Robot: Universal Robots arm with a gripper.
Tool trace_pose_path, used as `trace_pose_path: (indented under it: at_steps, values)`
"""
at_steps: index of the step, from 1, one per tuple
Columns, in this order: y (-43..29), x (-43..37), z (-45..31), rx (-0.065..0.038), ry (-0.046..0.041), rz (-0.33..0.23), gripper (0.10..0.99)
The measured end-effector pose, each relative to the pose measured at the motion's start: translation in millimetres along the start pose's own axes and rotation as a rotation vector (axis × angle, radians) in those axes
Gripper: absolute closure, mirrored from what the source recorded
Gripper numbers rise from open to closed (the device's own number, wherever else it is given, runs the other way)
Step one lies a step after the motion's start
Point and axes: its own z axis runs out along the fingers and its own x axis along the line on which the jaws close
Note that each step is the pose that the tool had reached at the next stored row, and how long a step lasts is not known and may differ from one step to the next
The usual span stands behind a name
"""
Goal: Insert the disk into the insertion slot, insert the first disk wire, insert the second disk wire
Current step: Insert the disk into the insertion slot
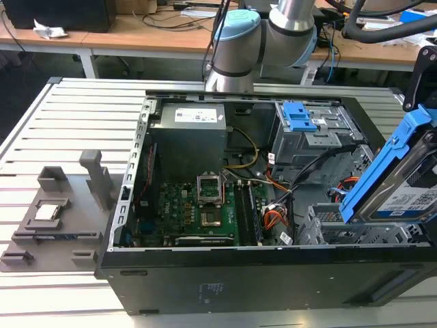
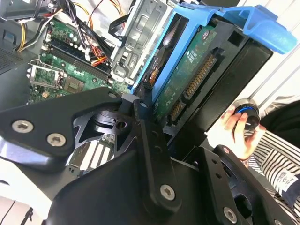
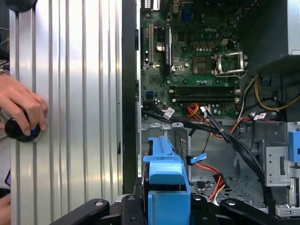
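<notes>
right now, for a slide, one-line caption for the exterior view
The disk in its blue carrier, held tilted over the insertion slot of the open computer case, motherboard exposed.

**Cut Off and Covered**

In the exterior view the disk (image 1: 403, 191) runs off the exterior view's right edge, and the print on its label is too small to read. It covers part of the drive cage (image 1: 321, 227), whose foot is hidden by the case wall (image 1: 259, 273). The arm (image 1: 273, 34) is cut off at the top edge. In the first wrist view the disk stands edge-on with its faces hidden, and a person's hand (image 3: 21, 108) is cut by the picture's edge.
</notes>
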Motion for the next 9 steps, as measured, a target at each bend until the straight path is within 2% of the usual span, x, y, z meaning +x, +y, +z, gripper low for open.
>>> trace_pose_path:
  at_steps: [4, 7, 9]
  values:
    - [0.3, -1.0, 4.7, 0.0, -0.0033, 0.0, 0.718]
    - [1.4, -8.3, 8.2, 0.0, -0.0036, 0.004, 0.718]
    - [1.4, -9.4, 10.2, 0.0, -0.0041, 0.016, 0.718]
